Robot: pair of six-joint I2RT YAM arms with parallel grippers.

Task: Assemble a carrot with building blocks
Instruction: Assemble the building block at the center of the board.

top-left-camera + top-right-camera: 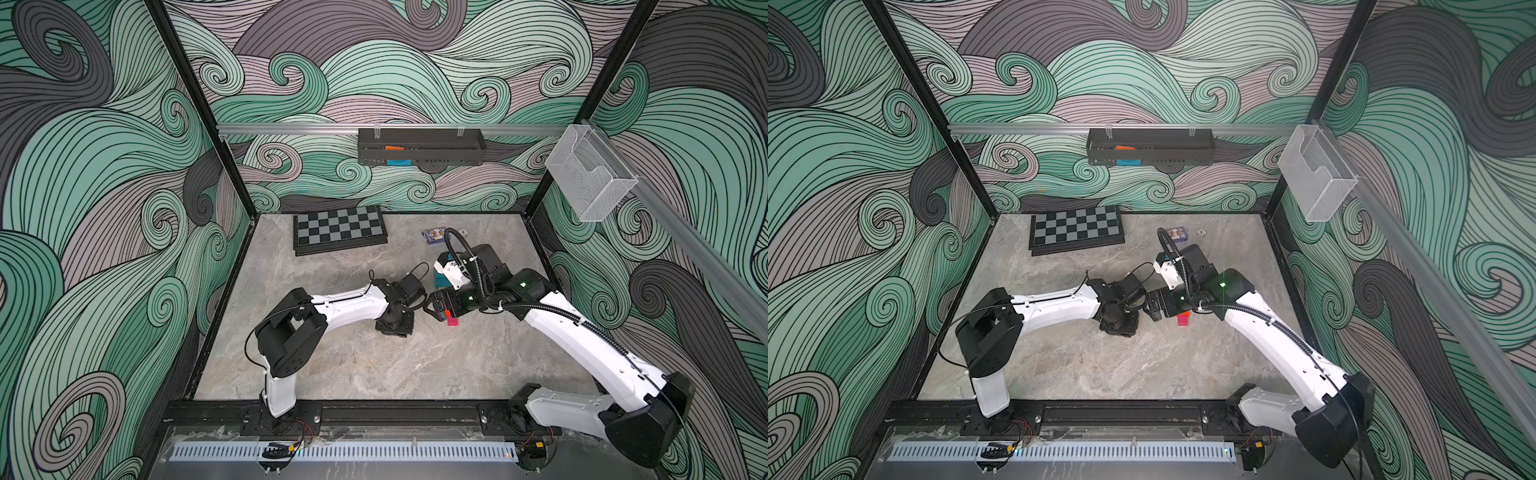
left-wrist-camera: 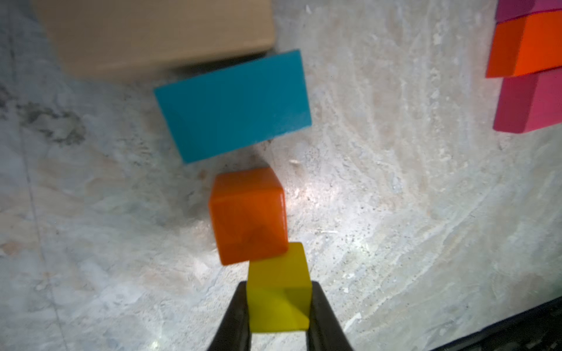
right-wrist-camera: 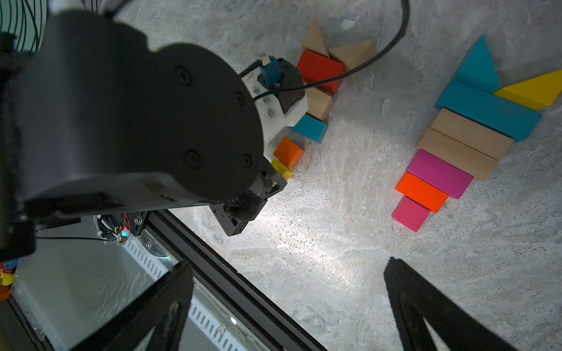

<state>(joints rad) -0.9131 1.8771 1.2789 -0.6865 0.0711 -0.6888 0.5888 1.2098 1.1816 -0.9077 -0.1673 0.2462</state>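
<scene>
Two groups lie well apart on the bench [image 3: 349, 243]. In the right wrist view one group forms a tapering row, each piece touching the next: a pink cube [image 3: 410, 212], an orange bar [image 3: 422, 191], a magenta bar [image 3: 439, 173], a tan bar [image 3: 456, 155], a second tan bar [image 3: 471, 133] and a long teal bar [image 3: 489, 109], with a teal wedge [image 3: 480, 67] and a yellow wedge [image 3: 532, 91] against the wide end. The other group is a looser line: a yellow cube [image 3: 282, 170], an orange cube [image 3: 289, 152], a teal block [image 3: 310, 127], a tan cube [image 3: 319, 103], a red block [image 3: 320, 73], then a tan wedge [image 3: 314, 38] and a second tan wedge [image 3: 354, 53] beside the red one. The left tool [image 2: 279, 285] is clamped on the yellow cube, one black finger [image 2: 235, 322] flat against each side; a corner of that cube touches the orange cube, and whether it rests on the bench or hangs just above it I cannot tell. The right tool [image 3: 287, 263] stands wide with nothing between its fingers, over bare bench. In both top views the arms hide most of both groups; the chequered board [image 1: 338, 230] and a small card box [image 1: 434, 235] lie near the back wall
</scene>
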